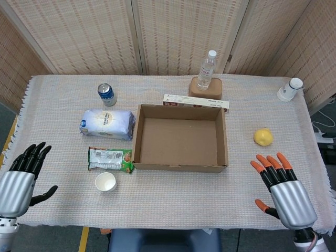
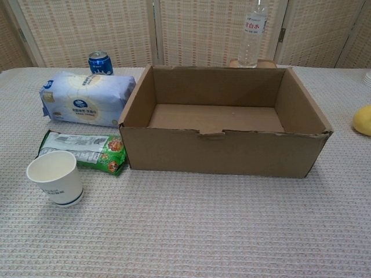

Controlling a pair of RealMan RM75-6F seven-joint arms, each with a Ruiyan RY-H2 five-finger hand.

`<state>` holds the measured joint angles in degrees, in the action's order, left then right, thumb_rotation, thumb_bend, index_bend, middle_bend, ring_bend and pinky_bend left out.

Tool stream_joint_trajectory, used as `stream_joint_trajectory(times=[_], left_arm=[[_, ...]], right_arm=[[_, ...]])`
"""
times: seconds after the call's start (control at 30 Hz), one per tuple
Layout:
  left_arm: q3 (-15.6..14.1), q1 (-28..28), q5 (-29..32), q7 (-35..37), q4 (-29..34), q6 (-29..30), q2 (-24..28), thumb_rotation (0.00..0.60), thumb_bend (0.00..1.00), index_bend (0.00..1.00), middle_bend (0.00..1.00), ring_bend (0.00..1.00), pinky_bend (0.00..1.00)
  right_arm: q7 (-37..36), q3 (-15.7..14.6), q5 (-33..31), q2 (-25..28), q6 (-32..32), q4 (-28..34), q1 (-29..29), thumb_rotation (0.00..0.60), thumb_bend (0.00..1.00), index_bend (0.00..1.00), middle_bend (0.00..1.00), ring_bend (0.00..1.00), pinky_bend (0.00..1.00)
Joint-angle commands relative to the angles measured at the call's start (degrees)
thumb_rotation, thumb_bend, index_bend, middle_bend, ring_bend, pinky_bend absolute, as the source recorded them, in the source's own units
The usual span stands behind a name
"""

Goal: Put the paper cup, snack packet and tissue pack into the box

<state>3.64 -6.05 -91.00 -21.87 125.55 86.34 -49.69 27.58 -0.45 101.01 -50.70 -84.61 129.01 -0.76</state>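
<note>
An open, empty cardboard box (image 1: 226,137) (image 2: 223,153) stands mid-table. To its left lie the blue-white tissue pack (image 1: 107,124) (image 2: 85,98), the green snack packet (image 1: 110,159) (image 2: 84,151) and, nearest the front edge, the upright white paper cup (image 1: 105,182) (image 2: 55,177). My left hand (image 1: 20,177) hovers at the front left corner, fingers spread, holding nothing. At the front right my right hand (image 1: 281,187) is also spread and empty. Neither hand shows in the chest view.
A blue can (image 1: 106,94) (image 2: 100,62) stands behind the tissue pack. A water bottle (image 1: 207,70) (image 2: 253,33) sits on a wooden block (image 1: 206,88) behind the box, with a flat carton (image 1: 195,102) beside it. A yellow fruit (image 1: 263,137) (image 2: 363,120) lies right; a white cup (image 1: 290,89) is far right.
</note>
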Motion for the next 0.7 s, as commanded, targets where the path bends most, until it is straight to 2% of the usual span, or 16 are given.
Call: stream_joint_trajectory(times=[0.03,0.17,0.33,0.43,0.7], left_arm=[[-2.2,0.0,-0.7,1.6,2.1,-3.0,1.6,0.600,0.17,0.00,0.00,0.00,0.18],[-5.7,-0.7,-4.6,2.3,3.6,-8.0,2.6,0.600,0.17,0.00,0.00,0.00,0.18],[-7.7,-2.2,-5.0,-2.0,2.7,-14.2,-1.1,0.600,0.17,0.00,0.00,0.00,0.18],[-7.4,-3.6,-3.0,-4.9,1.1,-17.3,-4.8,0.600,0.17,0.00,0.00,0.00,0.18],[-3.4,-8.4,5.8,-12.0,-3.3,-22.4,-13.6,0.600,0.17,0.00,0.00,0.00,0.18]], right_arm=[[-0.2,-0.1,0.3,0.0,0.2,0.0,0.1,0.600,0.00,0.15,0.10,0.00,0.00],[-0.4,-0.1,0.2,-0.1,0.4,-0.1,0.3,0.600,0.00,0.15,0.10,0.00,0.00],[-0.2,-0.1,0.1,-0.2,0.4,-0.2,0.2,0.600,0.00,0.15,0.10,0.00,0.00],[-0.1,-0.1,-0.2,-0.2,0.4,-0.2,0.2,0.600,0.00,0.15,0.10,0.00,0.00],[-0.6,0.1,-0.6,0.1,-0.1,-0.2,0.1,0.600,0.00,0.15,0.10,0.00,0.00]])
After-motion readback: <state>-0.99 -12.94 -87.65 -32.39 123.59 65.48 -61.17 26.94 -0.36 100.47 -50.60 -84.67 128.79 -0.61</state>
